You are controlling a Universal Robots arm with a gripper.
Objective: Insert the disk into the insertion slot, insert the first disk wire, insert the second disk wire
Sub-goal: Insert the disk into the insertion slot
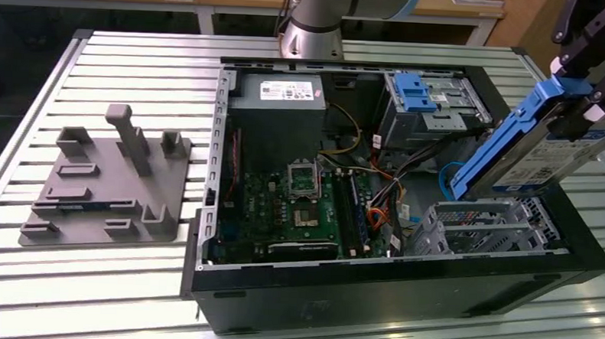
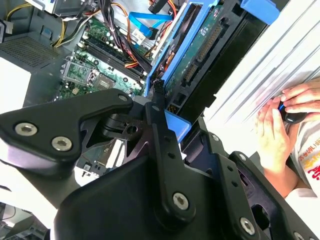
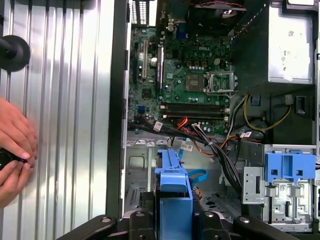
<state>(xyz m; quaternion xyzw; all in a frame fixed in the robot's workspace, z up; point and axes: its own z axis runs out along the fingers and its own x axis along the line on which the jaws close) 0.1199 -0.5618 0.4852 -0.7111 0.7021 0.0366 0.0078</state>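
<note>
In the open black computer case (image 1: 379, 299), the boxy silver perforated drive cage (image 1: 484, 227) sits just below the tilted blue-framed silver-grey hard drive (image 1: 536, 153) — clamped by the black gripper (image 1: 589, 111). We want it squared to the cage mouth.

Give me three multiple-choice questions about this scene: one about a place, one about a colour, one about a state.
1. Where is the disk?
A. tilted in the air above the slot
B. fully inside it
C. flat on the table

2. What colour is its carrier?
A. red
B. blue
C. yellow

3. The claw is:
A. open
B. shut on the disk
C. shut on nothing

Answers: 1 A, it hangs slanted over the slot; 2 B, the carrier is bright blue; 3 B, the claw clamps the carrier in both wrist views.
</note>
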